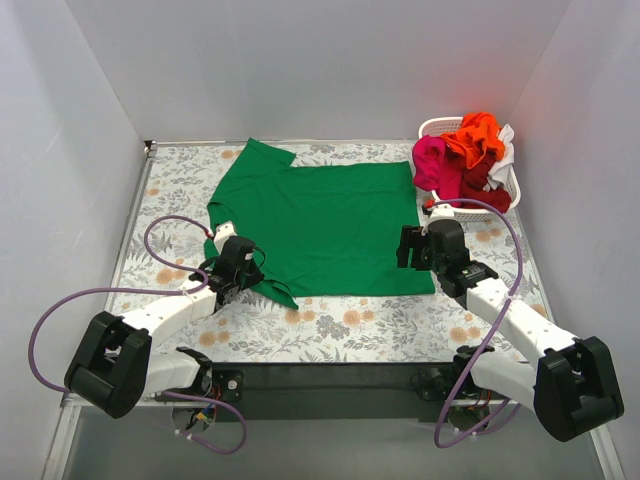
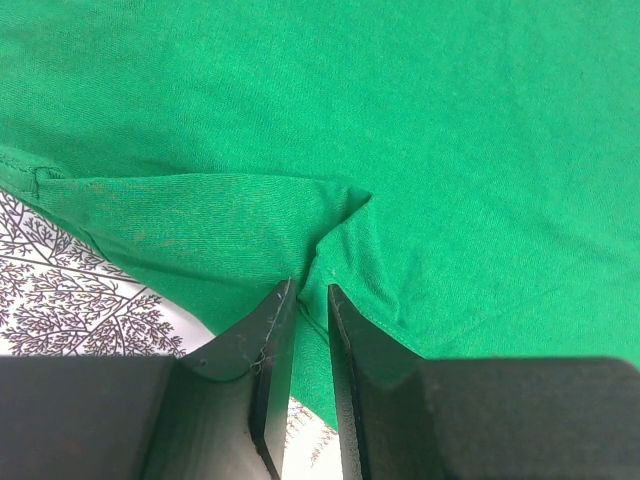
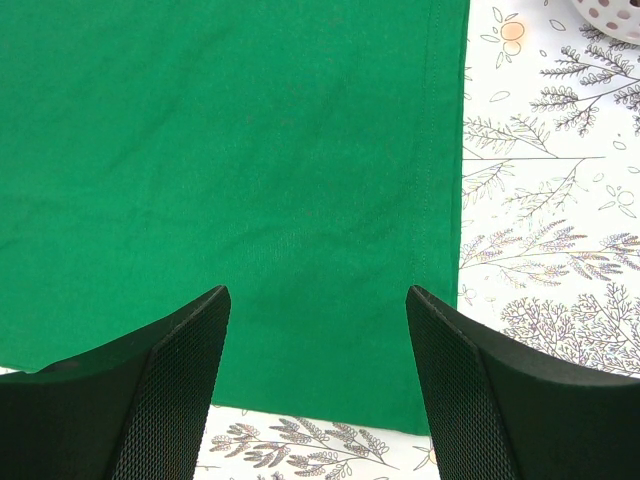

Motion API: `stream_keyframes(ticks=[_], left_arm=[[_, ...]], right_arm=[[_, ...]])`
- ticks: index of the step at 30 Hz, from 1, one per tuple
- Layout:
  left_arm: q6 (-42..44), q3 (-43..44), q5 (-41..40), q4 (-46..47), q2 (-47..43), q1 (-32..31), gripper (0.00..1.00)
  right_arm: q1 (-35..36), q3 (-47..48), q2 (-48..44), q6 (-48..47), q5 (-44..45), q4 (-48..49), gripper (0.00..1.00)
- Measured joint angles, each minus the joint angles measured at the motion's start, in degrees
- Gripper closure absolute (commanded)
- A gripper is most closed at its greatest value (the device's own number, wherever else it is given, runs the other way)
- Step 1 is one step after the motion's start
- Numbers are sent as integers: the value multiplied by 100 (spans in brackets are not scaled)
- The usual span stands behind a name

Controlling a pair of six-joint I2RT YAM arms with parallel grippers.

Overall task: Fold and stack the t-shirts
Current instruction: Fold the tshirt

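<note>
The green t-shirt lies spread flat on the flowered table, with its collar end to the left. My left gripper is low over the near-left sleeve. Its jaws stand a narrow gap apart, and a raised fold of the green t-shirt runs in between the tips. My right gripper hovers open above the near-right corner of the green t-shirt, holding nothing. Other t-shirts are heaped in the basket: orange, magenta, dark red and white.
The white plastic basket stands at the back right corner of the table. White walls close in the left, back and right sides. Flowered tablecloth shows between the shirt and the arm bases.
</note>
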Motion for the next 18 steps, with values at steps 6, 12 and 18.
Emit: stream_keyframes(ticks=[6, 12, 18], left_arm=[[-4, 11, 4, 2, 46, 0, 92], [13, 11, 2, 2, 50, 0, 100], [50, 66, -22, -57, -17, 0, 100]], right_arm=[[0, 0, 28, 0, -2, 2, 35], [0, 0, 35, 0, 0, 2, 35], [0, 0, 35, -2, 0, 2, 35]])
